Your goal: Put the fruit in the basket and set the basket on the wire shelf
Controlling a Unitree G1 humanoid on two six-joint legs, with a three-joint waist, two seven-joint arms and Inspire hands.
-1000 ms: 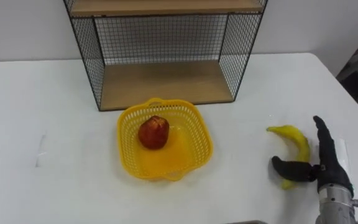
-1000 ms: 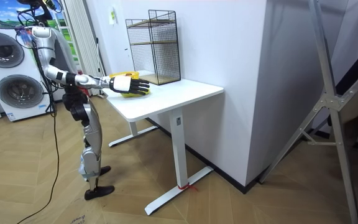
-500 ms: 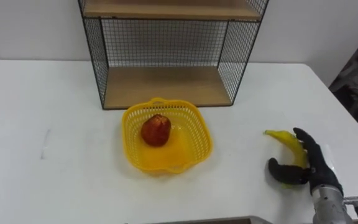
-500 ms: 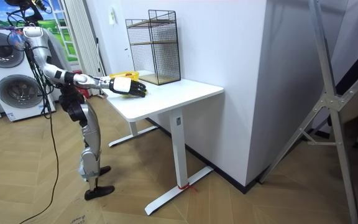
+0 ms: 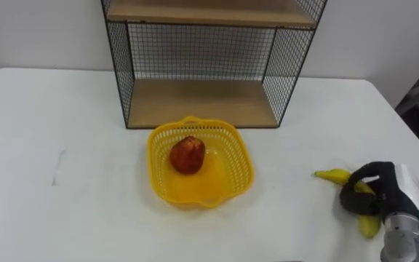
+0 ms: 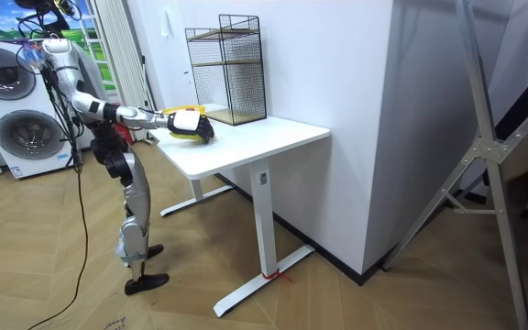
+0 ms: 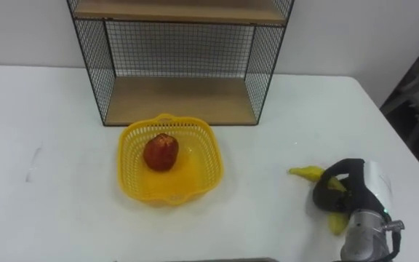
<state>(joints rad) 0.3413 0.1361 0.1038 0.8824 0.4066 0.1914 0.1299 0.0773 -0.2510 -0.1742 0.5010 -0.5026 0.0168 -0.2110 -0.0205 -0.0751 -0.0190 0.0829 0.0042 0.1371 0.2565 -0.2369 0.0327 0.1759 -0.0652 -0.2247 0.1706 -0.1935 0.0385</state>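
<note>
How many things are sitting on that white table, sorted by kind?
Fruit: 2, a red apple in the basket and a banana under the curled fingers of the right hand.
Baskets: 1, yellow.
Shelves: 1, the wire shelf at the back.
Total: 4.

One banana sat in the right hand; to its left were one apple, one basket, one wire shelf.

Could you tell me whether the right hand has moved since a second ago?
Yes: the right hand has closed over the banana it lay open beside.
</note>
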